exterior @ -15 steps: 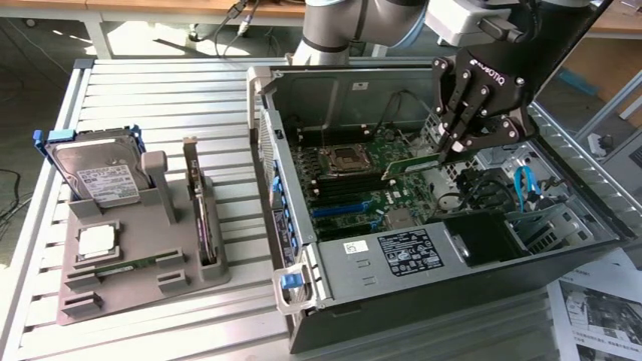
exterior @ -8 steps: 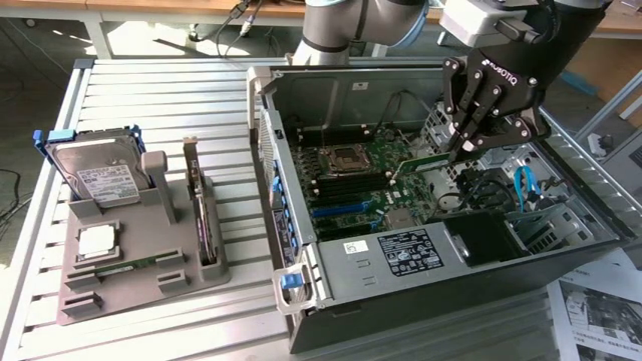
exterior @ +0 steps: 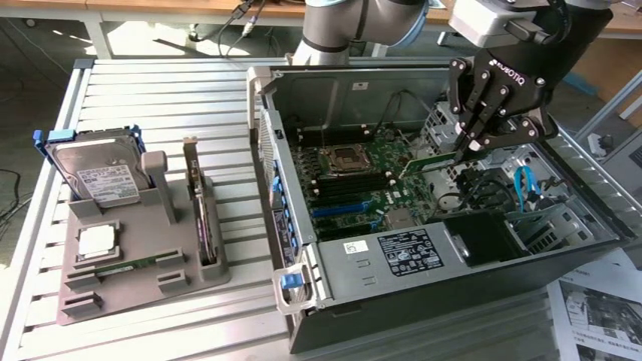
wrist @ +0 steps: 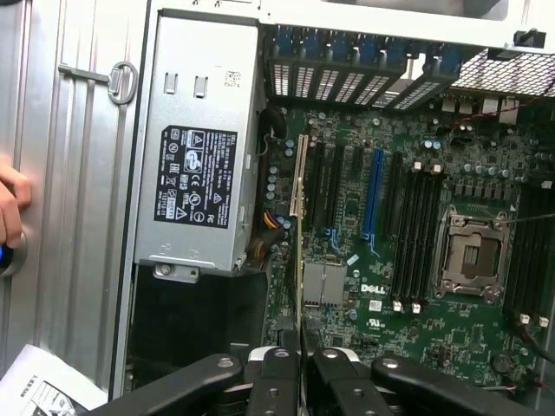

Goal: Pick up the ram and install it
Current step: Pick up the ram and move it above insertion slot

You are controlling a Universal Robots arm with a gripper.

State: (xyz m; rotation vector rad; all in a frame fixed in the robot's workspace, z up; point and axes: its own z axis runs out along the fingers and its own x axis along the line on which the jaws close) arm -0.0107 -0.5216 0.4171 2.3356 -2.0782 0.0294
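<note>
My gripper [exterior: 464, 149] hangs inside the open computer case [exterior: 301, 248], shut on the ram [exterior: 429, 162], a thin green stick that juts out from the fingertips toward the exterior view's left, above the motherboard [exterior: 371, 188]. In the wrist view the ram [wrist: 302, 217] appears edge-on, running away from the shut fingers [wrist: 279, 373] over the board. The black memory slots [wrist: 414, 234] lie beside the processor socket [wrist: 473, 256], off to one side of the stick. In the exterior view the slots [exterior: 346, 184] sit below the socket [exterior: 346, 156].
A grey holder [exterior: 131, 271] at the exterior view's left carries a hard drive [exterior: 101, 179], a silver processor chip [exterior: 98, 241], another green stick [exterior: 125, 265] and a dark upright card [exterior: 201, 218]. The power supply [wrist: 195, 173] fills one end of the case. A person's hand [wrist: 10, 204] shows at the wrist view's left edge, apart from the case.
</note>
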